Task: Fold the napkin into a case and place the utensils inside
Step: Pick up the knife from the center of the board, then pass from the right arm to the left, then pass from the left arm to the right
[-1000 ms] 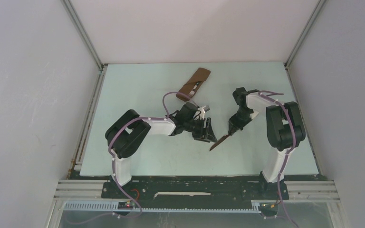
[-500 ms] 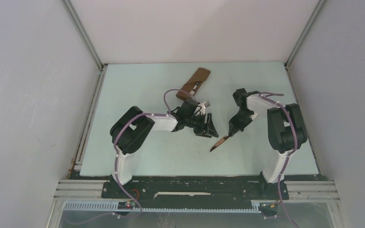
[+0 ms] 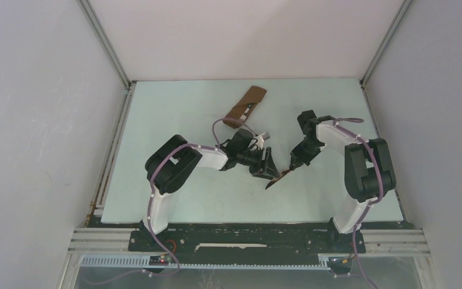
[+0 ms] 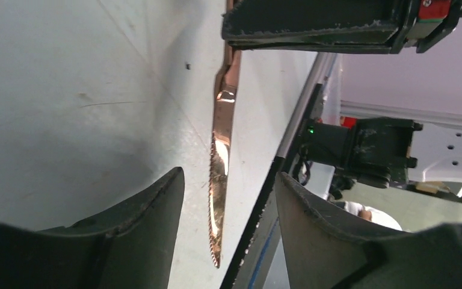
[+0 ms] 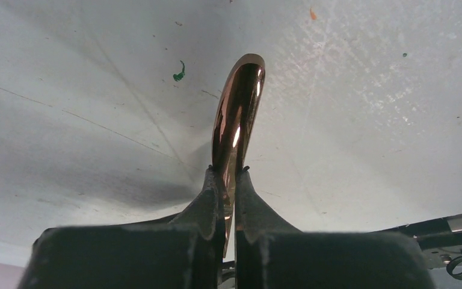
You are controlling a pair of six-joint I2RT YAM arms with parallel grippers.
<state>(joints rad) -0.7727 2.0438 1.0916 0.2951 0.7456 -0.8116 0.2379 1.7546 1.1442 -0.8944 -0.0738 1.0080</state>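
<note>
Our right gripper point(image 5: 229, 177) pinches the handle of the slim copper-brown knife point(image 5: 239, 102) over the pale bench point(image 3: 174, 114); our left gripper point(image 4: 228, 180) stands wide around its blade. We judge a handover: next the left must close. Only the top view shows the dark-brown cloth case point(image 3: 246, 106), farther back.

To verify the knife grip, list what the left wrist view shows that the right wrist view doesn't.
Left wrist only: the serrated blade of the knife between the fingers of the open left gripper, touching neither. Right wrist only: the right gripper shut on the knife, whose rounded handle end sticks out beyond. Both: the copper-coloured knife against the pale table.
</note>
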